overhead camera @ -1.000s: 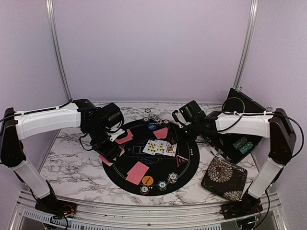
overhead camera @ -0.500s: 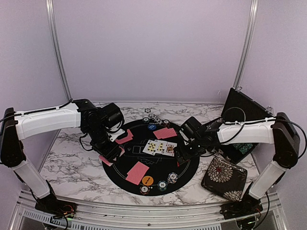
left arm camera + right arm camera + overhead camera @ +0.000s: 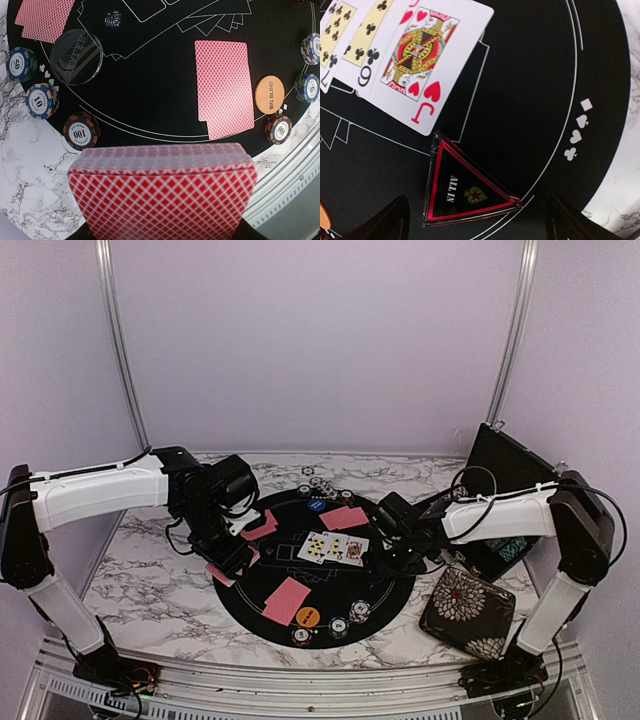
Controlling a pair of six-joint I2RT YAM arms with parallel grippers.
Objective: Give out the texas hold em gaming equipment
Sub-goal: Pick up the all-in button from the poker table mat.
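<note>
Straddling the red-edged black triangle, your right gripper stands wide open, holding nothing; the triangle lies on the black mat just beside the jack of hearts. Your left gripper clamps the red-backed deck.

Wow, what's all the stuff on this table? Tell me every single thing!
table: one, white marble, under everything.
mat: one, round black, middle of table.
face-up cards: three, seven and six of clubs plus jack of hearts, mat centre.
face-down cards: pink-red backs, three spots on the mat.
deck: one, red-backed, in the left fingers.
poker chips: striped small stacks, mat's near, left and far edges.
button discs: three, orange near, blue far, dark see-through left.
triangle: one, black with red edge, mat's right side.
pouch: one, floral, right of mat.
case: one, black, open, far right.
left fingers: shut on the deck.
right fingers: open, either side of the triangle.
</note>
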